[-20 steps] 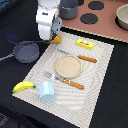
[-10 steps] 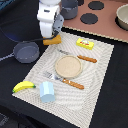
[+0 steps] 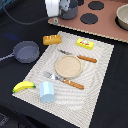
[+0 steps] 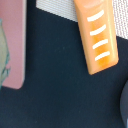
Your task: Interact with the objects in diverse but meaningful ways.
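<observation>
The arm's white head [image 3: 56, 7] sits high at the far edge of the dark table [image 3: 112, 95], and its end effector is spread. The orange-brown bread loaf [image 3: 50, 39] lies at the far corner of the striped placemat [image 3: 95, 75], just beside the dark grey pot [image 3: 26, 51]. The flat yellow packet [image 3: 85, 44] rests further along that edge. Nearer, the yellow banana [image 3: 23, 86] lies just beside the light blue cup [image 3: 47, 91]. The wrist view shows the loaf close up.
</observation>
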Controlling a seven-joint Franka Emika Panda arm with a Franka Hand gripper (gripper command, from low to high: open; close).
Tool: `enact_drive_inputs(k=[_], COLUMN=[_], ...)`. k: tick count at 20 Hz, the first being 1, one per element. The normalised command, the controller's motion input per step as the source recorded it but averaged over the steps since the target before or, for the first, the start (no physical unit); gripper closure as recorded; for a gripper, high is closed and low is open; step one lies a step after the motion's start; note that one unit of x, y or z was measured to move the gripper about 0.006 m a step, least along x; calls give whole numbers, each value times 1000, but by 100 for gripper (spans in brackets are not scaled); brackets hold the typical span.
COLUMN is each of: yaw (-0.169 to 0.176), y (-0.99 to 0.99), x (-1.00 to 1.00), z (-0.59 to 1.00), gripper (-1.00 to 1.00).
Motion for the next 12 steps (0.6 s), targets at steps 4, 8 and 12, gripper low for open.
enact_drive_inputs(k=[4, 8, 12], yaw=[-9, -30, -45], y=[380, 413, 399], x=[306, 343, 191], z=[234, 154, 13], gripper=[-100, -100, -100])
